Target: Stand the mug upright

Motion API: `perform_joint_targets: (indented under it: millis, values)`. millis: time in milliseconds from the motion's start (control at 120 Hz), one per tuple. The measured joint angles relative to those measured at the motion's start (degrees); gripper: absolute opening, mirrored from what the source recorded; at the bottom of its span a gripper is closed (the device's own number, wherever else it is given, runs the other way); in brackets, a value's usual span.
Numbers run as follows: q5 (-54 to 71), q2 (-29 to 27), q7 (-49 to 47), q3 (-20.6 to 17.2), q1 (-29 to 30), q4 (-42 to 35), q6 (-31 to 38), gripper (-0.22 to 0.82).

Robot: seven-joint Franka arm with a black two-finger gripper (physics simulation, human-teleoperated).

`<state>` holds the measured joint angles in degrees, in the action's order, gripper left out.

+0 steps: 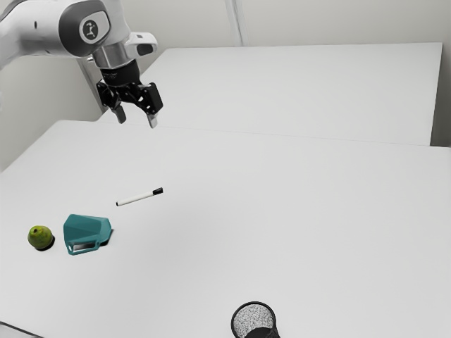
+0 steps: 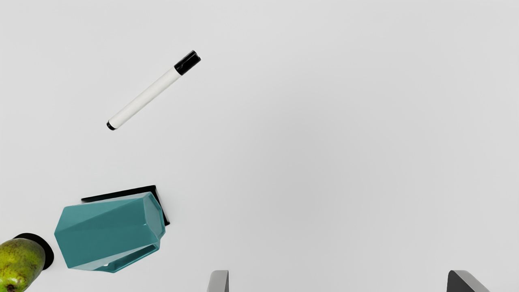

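Cameras beside the Franka arm [image 1: 39,34] and, closer, on its wrist [image 1: 113,55] are looking down, both catching mug [image 2: 105,231], marker [image 2: 146,97] and fruit [image 2: 20,259].

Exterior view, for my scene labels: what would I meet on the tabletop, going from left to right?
Green rounded fruit, teal faceted mug on its side, slim white marker with black cap, round black-rimmed container, speckled grey inside.

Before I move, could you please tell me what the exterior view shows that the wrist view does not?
Exterior view: the arm and a round, dark-rimmed container. Wrist view: a close look at the mug, its flat end away from the green fruit. Both: mug on its side, green fruit, marker, open claw.
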<state>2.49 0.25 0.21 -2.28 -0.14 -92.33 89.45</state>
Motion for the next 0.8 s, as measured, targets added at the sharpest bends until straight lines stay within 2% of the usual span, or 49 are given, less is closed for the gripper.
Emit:
perform_joint_targets:
  millis: [392,800]
  values:
    - [0.0,-3.7,0.1,0.3,0.4,-2.6,-0.3,0.59]
    - [-2.1,-5.1,2.0,1.5,11.0,-4.7,-1.8,0.58]
